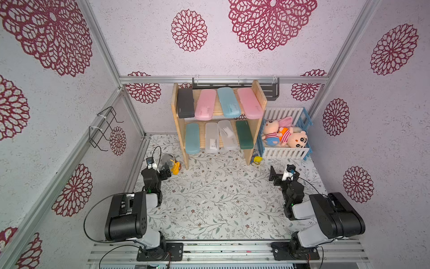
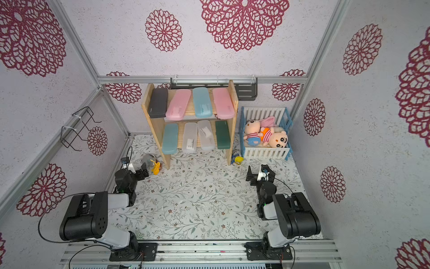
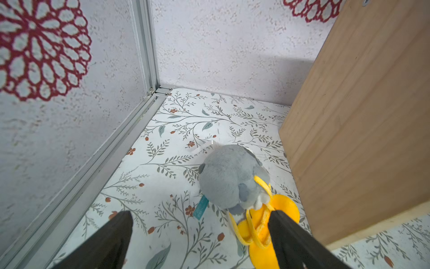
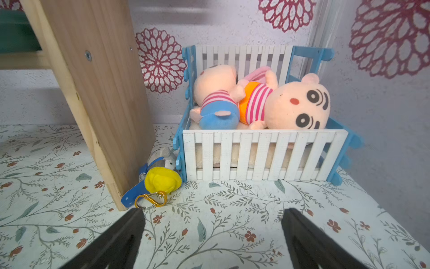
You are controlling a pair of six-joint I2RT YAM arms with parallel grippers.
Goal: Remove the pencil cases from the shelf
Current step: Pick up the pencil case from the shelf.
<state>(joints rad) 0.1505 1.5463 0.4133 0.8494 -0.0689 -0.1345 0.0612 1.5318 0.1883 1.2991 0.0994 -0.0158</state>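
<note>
Cases (image 1: 206,104) lie flat, four per shelf (image 1: 181,137) board, near ends overhanging, likely easy to pinch. Left hand (image 3: 200,214) and right hand (image 4: 214,212) sit low by the shelf feet, both wide apart and empty.

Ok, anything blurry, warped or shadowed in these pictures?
In both top views the light is soft and even, and the wide lens splays the aluminium posts outward. In the left wrist view the left gripper is out of focus, and the shelf throws a soft shadow on the wall. In the right wrist view the right gripper is blurred; the crib is sharp.
</note>
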